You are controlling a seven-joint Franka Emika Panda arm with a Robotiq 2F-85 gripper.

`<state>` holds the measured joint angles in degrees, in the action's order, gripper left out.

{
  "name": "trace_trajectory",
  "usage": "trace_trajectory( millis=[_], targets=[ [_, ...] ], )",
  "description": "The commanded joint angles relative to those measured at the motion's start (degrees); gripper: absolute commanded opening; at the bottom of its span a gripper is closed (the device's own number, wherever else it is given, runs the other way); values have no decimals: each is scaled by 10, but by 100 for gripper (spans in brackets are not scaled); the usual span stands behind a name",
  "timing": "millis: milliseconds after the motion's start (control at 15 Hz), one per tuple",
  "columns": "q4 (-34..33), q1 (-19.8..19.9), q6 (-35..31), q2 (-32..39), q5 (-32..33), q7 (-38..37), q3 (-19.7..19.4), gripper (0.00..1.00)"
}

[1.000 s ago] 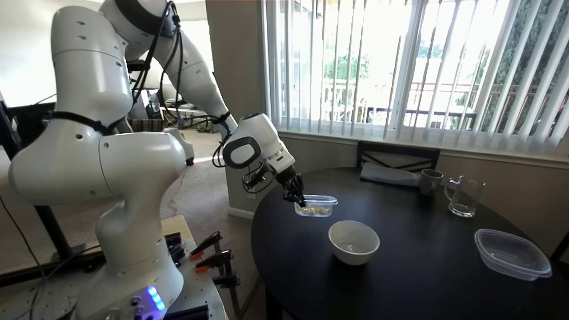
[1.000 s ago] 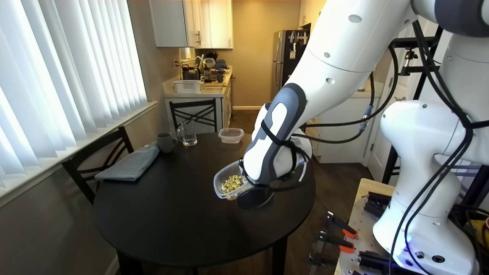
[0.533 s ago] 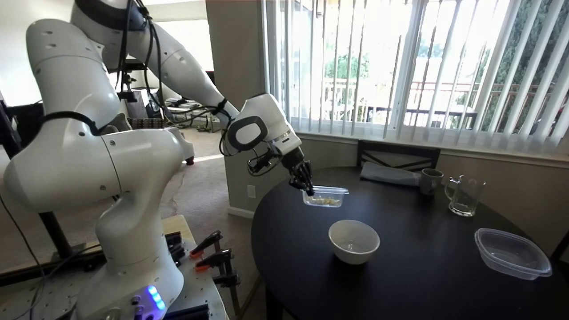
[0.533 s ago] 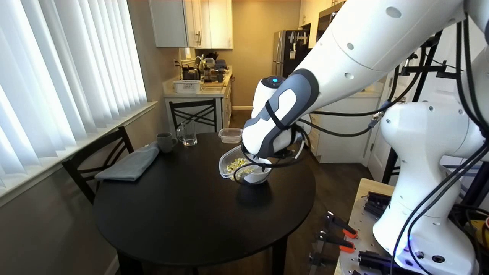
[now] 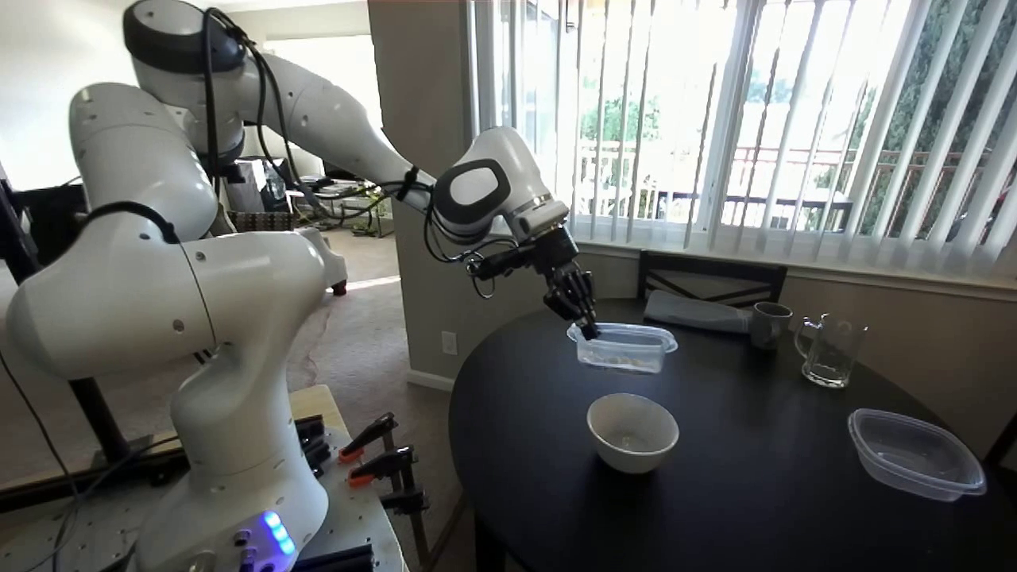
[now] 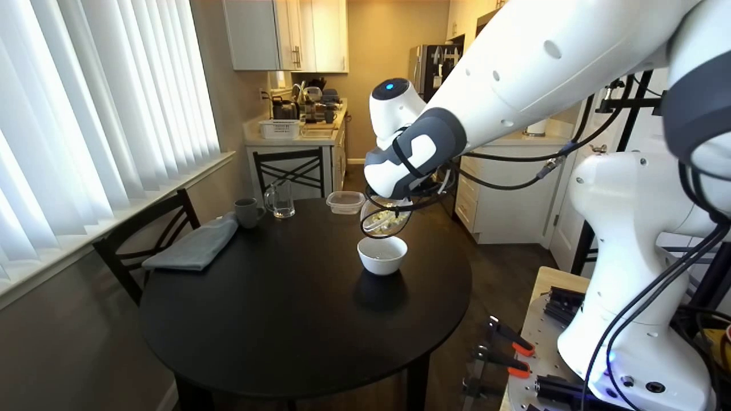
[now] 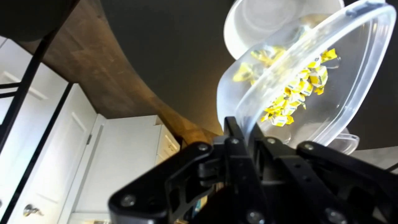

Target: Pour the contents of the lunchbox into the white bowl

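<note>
My gripper [image 5: 589, 332] is shut on one edge of the clear lunchbox [image 5: 632, 353]. The lunchbox is held in the air and somewhat tilted. In the wrist view the fingertips [image 7: 244, 129] pinch the lunchbox wall [image 7: 230, 90]. The contents [image 7: 295, 91] are small yellow-and-white wrapped pieces lying inside it. They also show through the lunchbox in an exterior view [image 6: 387, 220], where the arm hides the fingers. The white bowl [image 5: 633, 449] stands upright on the table and looks empty. In both exterior views the lunchbox appears above it; in the wrist view the lunchbox overlaps the bowl [image 7: 236, 39].
A larger flat clear container [image 5: 914, 457] stands on the round dark table [image 5: 755, 508]. A glass mug [image 5: 830, 353], a grey mug [image 5: 769, 326] and a folded grey cloth [image 5: 695, 311] stand near the window side. A chair [image 6: 157, 228] is beside the table.
The gripper has carried the lunchbox upward and across, to the right in an exterior view. The lunchbox has turned and tilted somewhat. The bowl, hidden behind the arm in one exterior view before, is now uncovered.
</note>
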<state>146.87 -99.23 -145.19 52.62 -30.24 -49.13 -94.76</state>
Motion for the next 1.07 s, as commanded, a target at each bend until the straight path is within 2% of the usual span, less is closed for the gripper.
trace_trajectory(
  millis=[0,267,400,533,800,1000],
  targets=[
    [-50,88,50,52,72,-63,58,2],
    [-117,176,116,82,151,-129,139,2],
    [-148,203,151,91,189,-160,166,2],
    [-162,204,178,89,225,-184,164,2],
    [-166,168,221,78,286,-216,138,2],
    [-189,163,267,84,320,-234,148,2]
  ],
)
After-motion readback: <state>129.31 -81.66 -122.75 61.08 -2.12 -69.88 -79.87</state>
